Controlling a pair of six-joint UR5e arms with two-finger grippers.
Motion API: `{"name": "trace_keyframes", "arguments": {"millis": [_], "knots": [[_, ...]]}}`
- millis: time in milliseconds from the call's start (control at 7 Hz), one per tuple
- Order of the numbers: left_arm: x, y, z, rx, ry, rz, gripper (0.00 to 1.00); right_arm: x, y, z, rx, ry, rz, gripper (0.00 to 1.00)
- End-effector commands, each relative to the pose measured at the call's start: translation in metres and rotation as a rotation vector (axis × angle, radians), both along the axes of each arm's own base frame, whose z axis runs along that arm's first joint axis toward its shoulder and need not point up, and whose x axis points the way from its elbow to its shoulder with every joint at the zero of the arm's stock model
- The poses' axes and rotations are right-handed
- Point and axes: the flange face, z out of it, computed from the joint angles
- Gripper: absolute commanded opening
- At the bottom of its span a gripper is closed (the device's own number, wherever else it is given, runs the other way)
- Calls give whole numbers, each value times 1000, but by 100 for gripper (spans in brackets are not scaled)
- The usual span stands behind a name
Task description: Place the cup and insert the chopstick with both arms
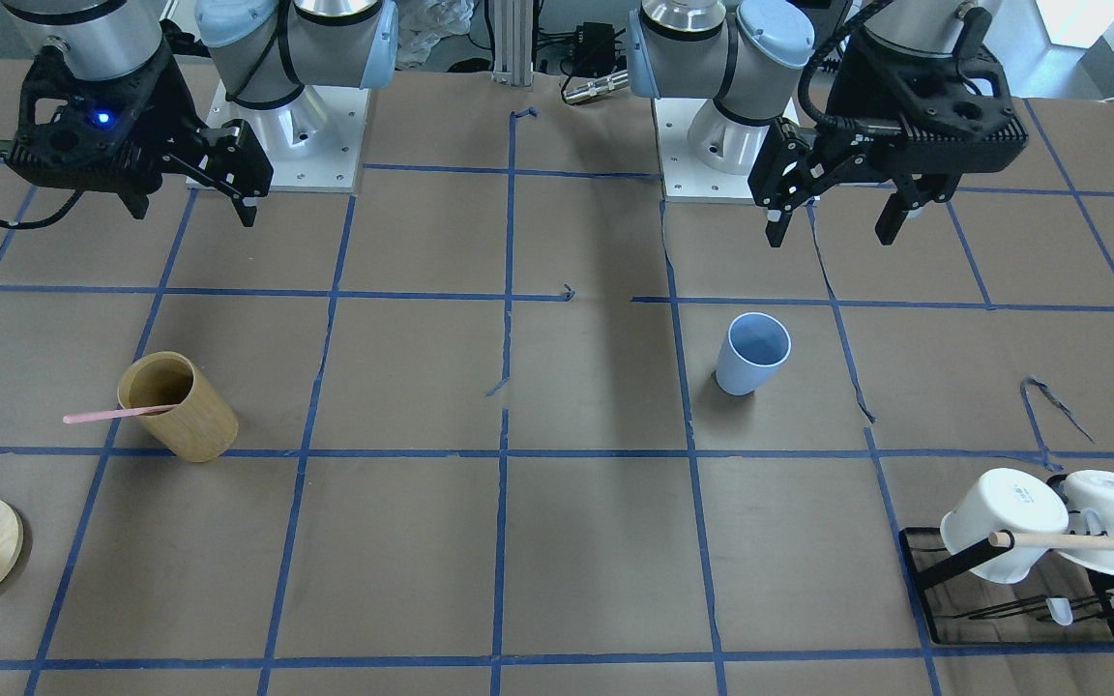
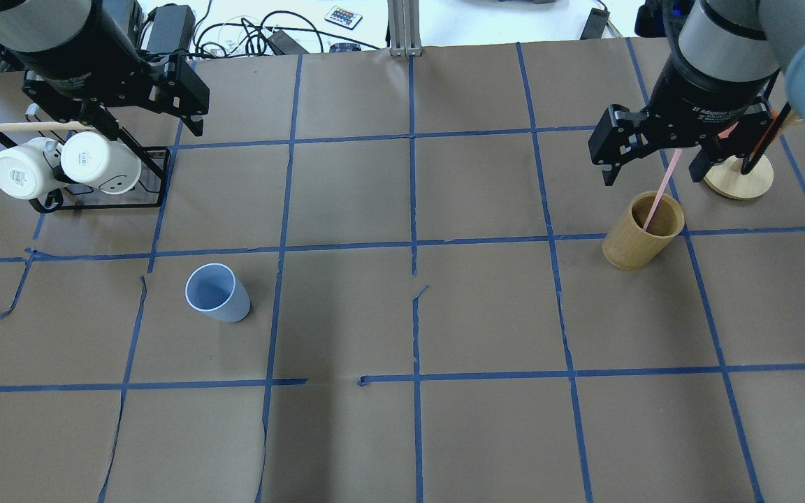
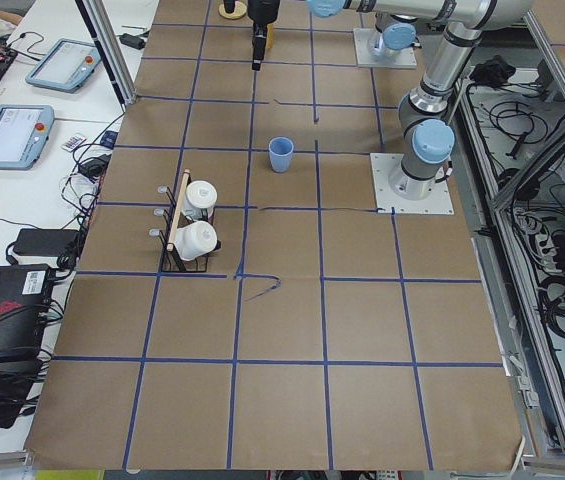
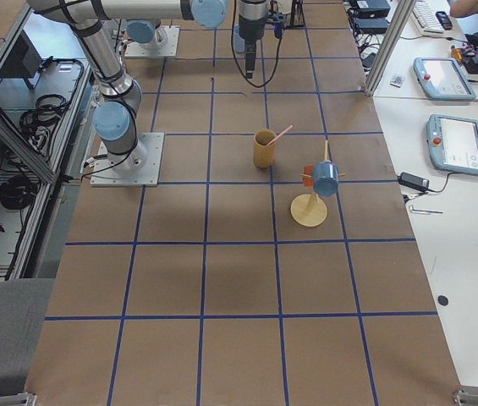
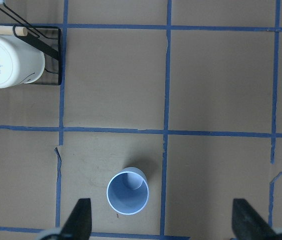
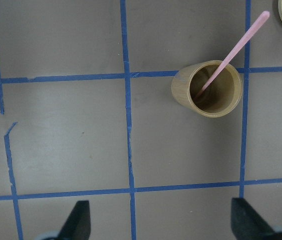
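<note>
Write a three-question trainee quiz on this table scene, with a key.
1. True or false: the pink chopstick leans in the bamboo holder.
2. The blue cup is: A) lying on its side; B) upright on the table; C) inside the bamboo holder.
3. Fill in: the left tool and the right tool are both ____.
Key: 1 true; 2 B; 3 open.

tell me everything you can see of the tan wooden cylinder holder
The tan wooden cylindrical holder stands upright on the brown paper-covered table, mouth open upward. Its wall looks like smooth light wood, darker inside. A thin pink chopstick leans inside it, its upper end poking out past the rim. Nothing else touches it.
</note>
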Motion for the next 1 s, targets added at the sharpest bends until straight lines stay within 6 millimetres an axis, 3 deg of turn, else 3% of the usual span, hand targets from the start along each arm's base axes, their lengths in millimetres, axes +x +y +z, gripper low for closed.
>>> {"name": "trace_keyframes", "arguments": {"millis": [0,857], "knots": [[-1,-1,-1,-1,-1,-2,100,0,0,0,1,0,-1,100],[-2,7,7,-17,0,-5,100,1,1,1,-3,-2,5,100]]}}
